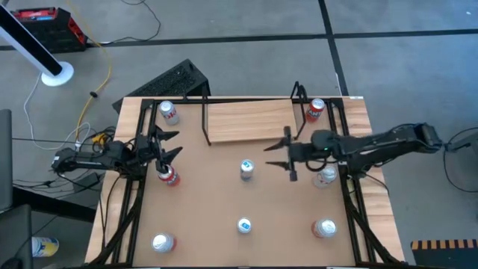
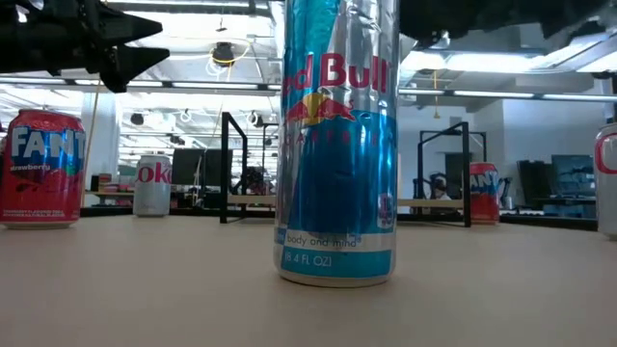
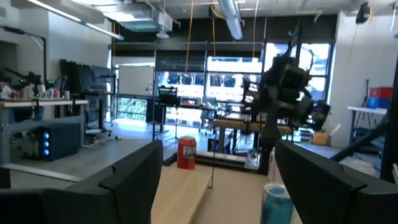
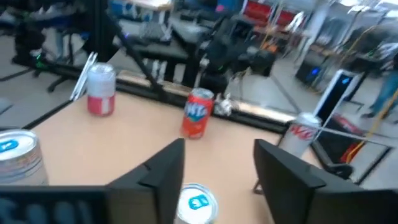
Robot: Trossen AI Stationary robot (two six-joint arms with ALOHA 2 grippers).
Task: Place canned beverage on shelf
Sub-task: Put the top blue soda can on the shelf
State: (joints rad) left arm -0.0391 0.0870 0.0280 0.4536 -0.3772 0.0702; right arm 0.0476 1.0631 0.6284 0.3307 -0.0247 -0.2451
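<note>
Target can: the slim blue-and-silver can (image 1: 246,170) stands upright mid-counter, just near of the shelf's front edge and just left of the right claw; the right wrist view shows its top (image 4: 197,204) between that claw's fingers but lower down, not yet enclosed.
Handling: judged a rigid thin-walled metal cylinder, smooth and rather slippery; if full, moderately heavy and stable, if empty, light and easy to tip. Tall and narrow, so a sideways nudge could topple it.
Grip point: best taken across the body at mid-height or slightly above, fingers square to the wall, pressure modest to avoid denting.
Right claw (image 1: 277,154): about half open, still opening, holding nothing, hovering over the counter beside the can.
Shelf (image 1: 250,122): light-wood plank at the far middle of the counter, bare on top, black rod uprights at both ends.
Left claw (image 1: 169,144): spread wide, empty, at the left, just above a red can (image 1: 169,176).
Other cans: one at the far left (image 1: 167,112), one at the far right (image 1: 315,109), one under the right arm (image 1: 326,177), three along the near edge (image 1: 244,225).
Counter (image 1: 216,209): brown, flat.
</note>
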